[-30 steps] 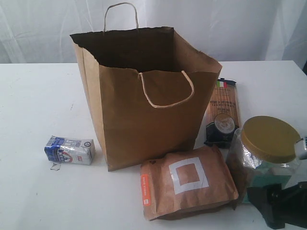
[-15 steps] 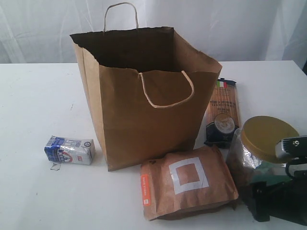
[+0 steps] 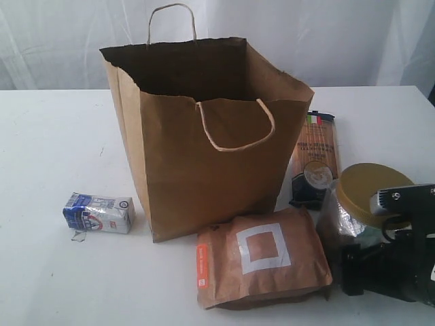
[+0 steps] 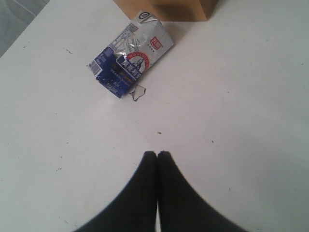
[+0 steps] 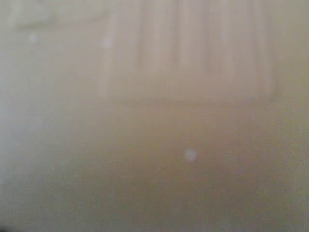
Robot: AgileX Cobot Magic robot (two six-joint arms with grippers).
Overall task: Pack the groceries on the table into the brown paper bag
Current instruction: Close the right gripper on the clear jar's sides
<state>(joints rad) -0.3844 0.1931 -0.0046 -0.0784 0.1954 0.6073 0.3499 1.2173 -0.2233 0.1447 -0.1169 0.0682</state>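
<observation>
Ext. view: the brown paper bag (image 3: 204, 170) stands upright & open-mouthed mid-table (image 3: 54, 136), w/ 4 groceries I can name outside it. The small blue-white carton (image 3: 98, 212) is at near left, the brown pouch (image 3: 262, 265) lies flat just near of the bag, the long pasta packet (image 3: 316, 159) lies at the bag's right side, and the gold-lidded clear jar (image 3: 360, 193) is at near right, touching or just beside the pouch's right edge. The right gripper (image 3: 360, 268) sits low at the jar's near side; its jaws stand wide, but I can't tell whether they're pressing the glass yet. Step in hand, as I judge it: grab the jar. To do it well, close square across the body below the lid, not on the lid rim. Glass is prob. slick & heavy, so squeeze firm before lifting, go straight up so it doesn't drag the pouch, clear the bag's near rim & loop handle, then lower it in vs. dropping. Left wrist view: the left gripper (image 4: 157, 155) is closed tip-to-tip on nothing, hanging over bare table, w/ the carton (image 4: 130, 53) farther off beside the bag's corner (image 4: 164, 8); it looks free to steady the bag if needed. Right wrist view: just a pale tan blur, too close to ID anything, so no help judging the grip.
</observation>
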